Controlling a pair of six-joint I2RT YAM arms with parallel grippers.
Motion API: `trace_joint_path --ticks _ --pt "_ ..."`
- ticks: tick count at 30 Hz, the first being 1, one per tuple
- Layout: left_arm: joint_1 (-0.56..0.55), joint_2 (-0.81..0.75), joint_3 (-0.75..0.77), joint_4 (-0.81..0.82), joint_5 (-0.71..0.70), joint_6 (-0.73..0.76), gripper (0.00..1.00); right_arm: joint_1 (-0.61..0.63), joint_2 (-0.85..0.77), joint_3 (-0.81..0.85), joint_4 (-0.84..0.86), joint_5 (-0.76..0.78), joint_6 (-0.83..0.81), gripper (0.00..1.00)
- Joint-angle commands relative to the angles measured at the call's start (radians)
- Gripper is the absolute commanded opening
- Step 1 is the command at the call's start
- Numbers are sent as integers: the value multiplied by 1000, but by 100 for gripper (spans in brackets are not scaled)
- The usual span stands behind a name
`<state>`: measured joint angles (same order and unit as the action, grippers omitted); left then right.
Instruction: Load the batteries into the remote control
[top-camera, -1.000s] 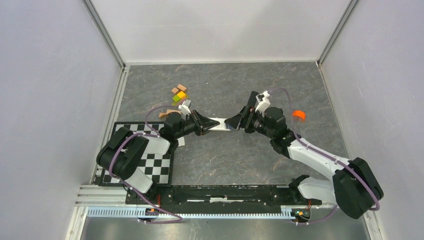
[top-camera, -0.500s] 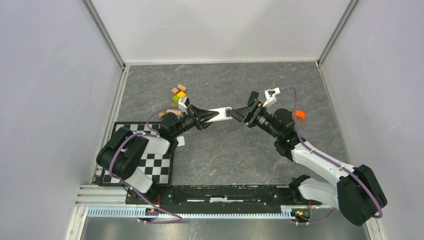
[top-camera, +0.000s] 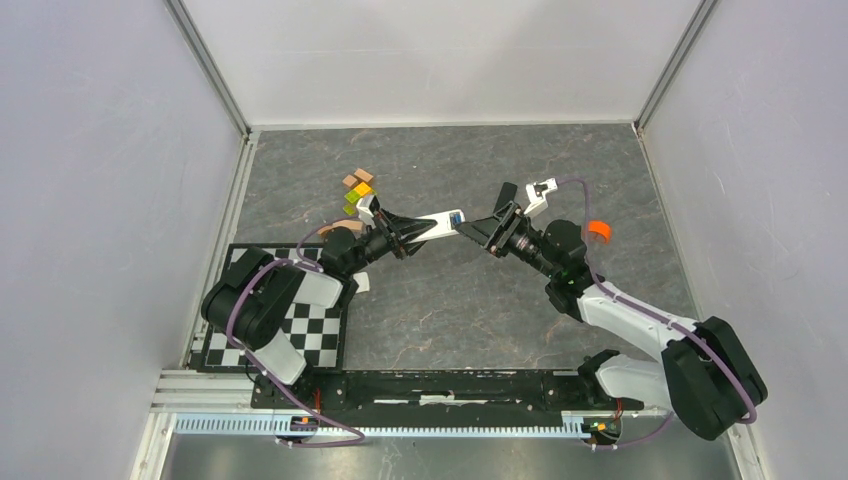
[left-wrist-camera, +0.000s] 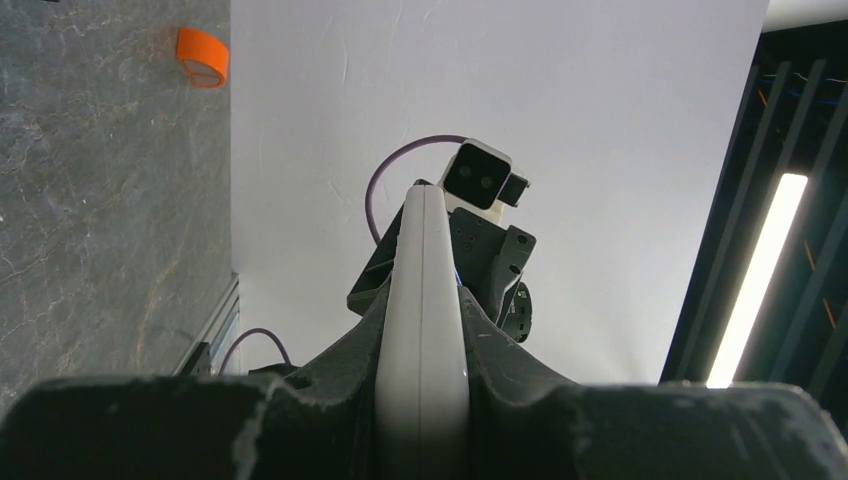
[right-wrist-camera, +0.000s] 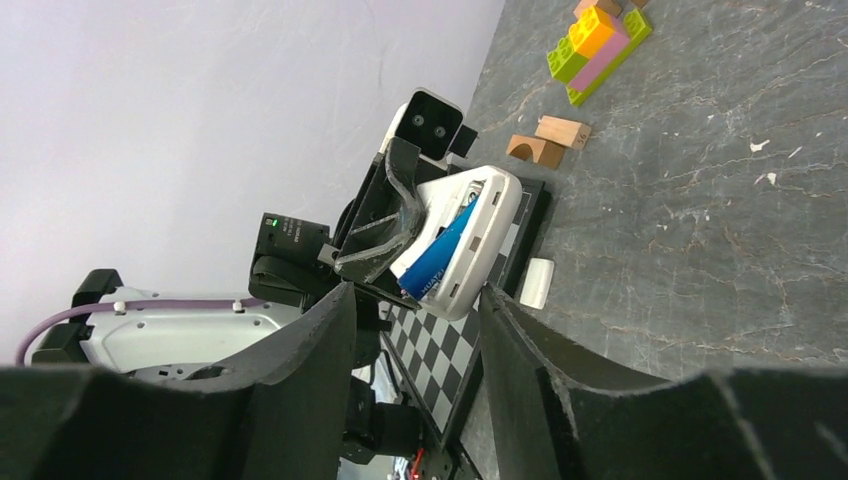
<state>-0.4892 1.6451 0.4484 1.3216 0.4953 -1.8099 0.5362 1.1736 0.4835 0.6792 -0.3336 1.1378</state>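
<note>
White rounded remote control (right-wrist-camera: 490, 225), blue battery (right-wrist-camera: 437, 258) inside, clamped in L gripper (top-camera: 422, 228); R gripper (top-camera: 476, 230) part-open, empty.

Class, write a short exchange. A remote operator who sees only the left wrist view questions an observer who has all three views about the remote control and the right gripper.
Operator: I see the remote control only edge-on, clamped in the left gripper. Is a battery in it?
Observer: Yes. The right wrist view shows its back open, with the blue battery lying inside.
Operator: Is the right gripper holding anything?
Observer: No. Its jaws stand apart and grip nothing, pointed at the remote control's free end.
</note>
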Motion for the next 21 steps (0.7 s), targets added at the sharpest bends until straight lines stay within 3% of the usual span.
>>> trace_joint_path --ticks 1,21 --pt "1 -3 -1 86 -15 -33 2 -1 10 -3 82 -6 28 52" --pt "-1 -10 7 95 11 -15 2 -24 85 -10 165 -32 99 36"
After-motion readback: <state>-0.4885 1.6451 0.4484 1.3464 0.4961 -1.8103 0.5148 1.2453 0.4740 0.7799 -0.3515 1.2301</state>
